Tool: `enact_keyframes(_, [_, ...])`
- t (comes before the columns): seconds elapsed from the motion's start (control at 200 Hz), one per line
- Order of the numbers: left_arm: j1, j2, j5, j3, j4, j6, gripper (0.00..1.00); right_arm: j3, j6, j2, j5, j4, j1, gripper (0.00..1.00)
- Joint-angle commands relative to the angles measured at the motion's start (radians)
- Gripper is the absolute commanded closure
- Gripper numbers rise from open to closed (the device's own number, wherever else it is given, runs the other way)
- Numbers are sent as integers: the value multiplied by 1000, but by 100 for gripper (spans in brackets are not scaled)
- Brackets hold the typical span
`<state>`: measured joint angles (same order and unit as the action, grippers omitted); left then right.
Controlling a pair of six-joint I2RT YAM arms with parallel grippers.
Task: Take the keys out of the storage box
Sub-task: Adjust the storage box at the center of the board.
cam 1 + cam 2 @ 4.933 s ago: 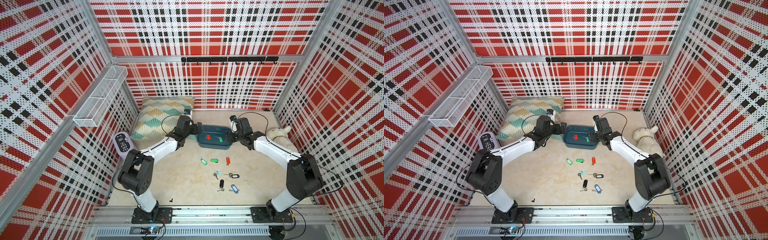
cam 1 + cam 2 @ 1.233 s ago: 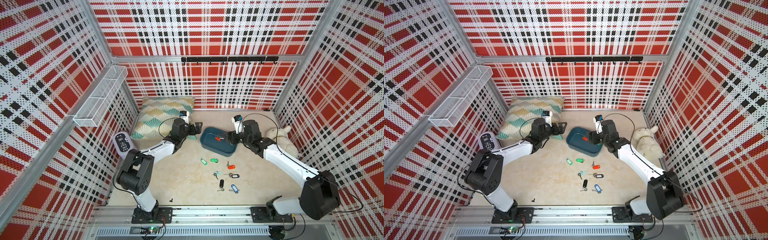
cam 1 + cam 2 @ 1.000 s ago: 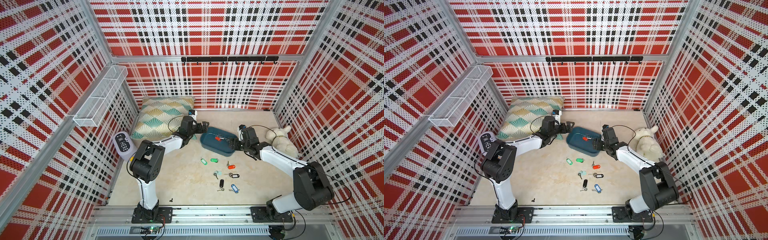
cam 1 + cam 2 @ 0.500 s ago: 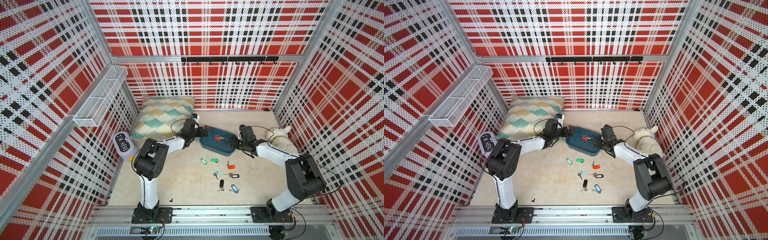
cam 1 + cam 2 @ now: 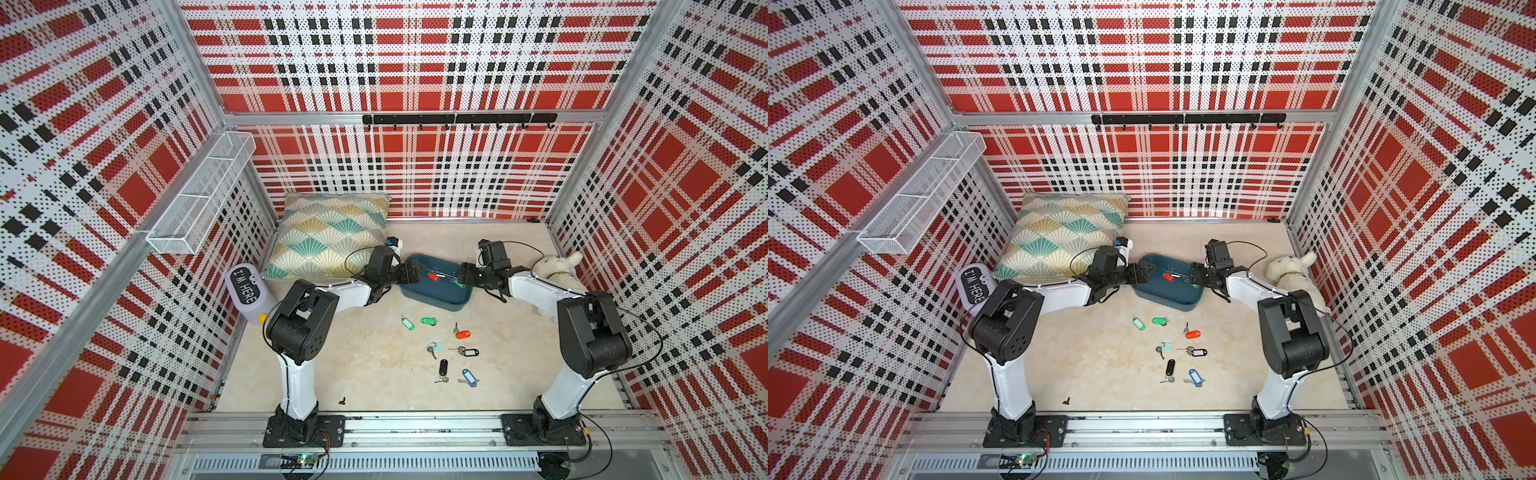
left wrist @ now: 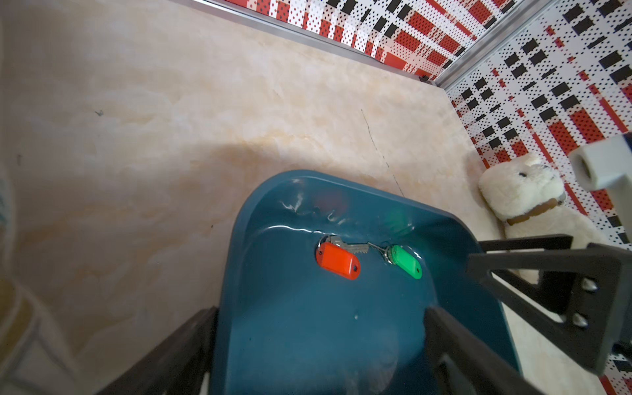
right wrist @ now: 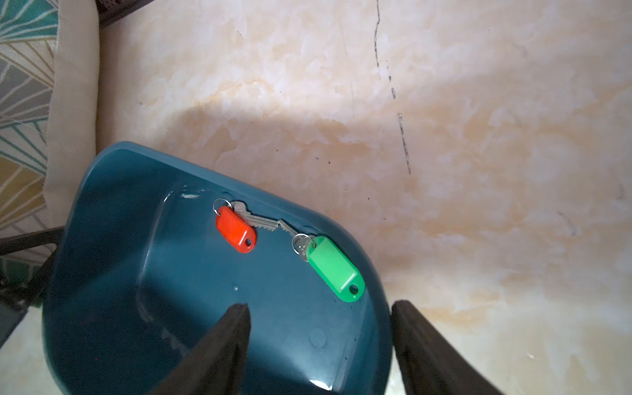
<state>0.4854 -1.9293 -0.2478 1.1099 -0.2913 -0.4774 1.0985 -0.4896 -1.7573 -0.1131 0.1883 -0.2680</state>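
Observation:
The teal storage box (image 5: pixel 440 293) (image 5: pixel 1179 297) lies on the floor. Two keys are inside along its far wall, one red-tagged (image 5: pixel 433 276) (image 6: pixel 338 261) (image 7: pixel 236 229) and one green-tagged (image 5: pixel 458 284) (image 6: pixel 406 261) (image 7: pixel 335 270). My left gripper (image 5: pixel 409 274) (image 6: pixel 318 345) is wide open at the box's left end, one finger outside the wall and one over the inside. At the right end my right gripper (image 5: pixel 465 274) (image 7: pixel 318 325) is open astride the wall, gripping nothing. Several keys (image 5: pixel 443 368) lie on the floor in front.
A patterned cushion (image 5: pixel 328 237) lies just behind the left arm. A white plush toy (image 5: pixel 557 270) sits by the right arm. A purple "I'M HERE" object (image 5: pixel 248 293) leans at the left wall, under a wire basket (image 5: pixel 199 199).
Both grippers have closed in on the two ends of the box. The right jaws have narrowed a little. The keys in the box have shifted to the right.

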Motion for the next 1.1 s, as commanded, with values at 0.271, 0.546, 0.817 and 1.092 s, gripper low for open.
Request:
enact_keyframes(0.271, [8,103,-33,-39,-4,-27,1,94,99,-64,-97,5,27,27])
enact_keyframes(0.546, [7,100,-40,-73,-25,-51,1,179,108,-137,-94,36,33,28])
enact_keyframes(0.817, [40,101,-53,-91,-35,-68,0,237,127,-176,-78,62,43,27])
enact_keyframes(1.092, [-21,207,-4,-189,-14,-90,1,279,180,-139,70,153,47,24])
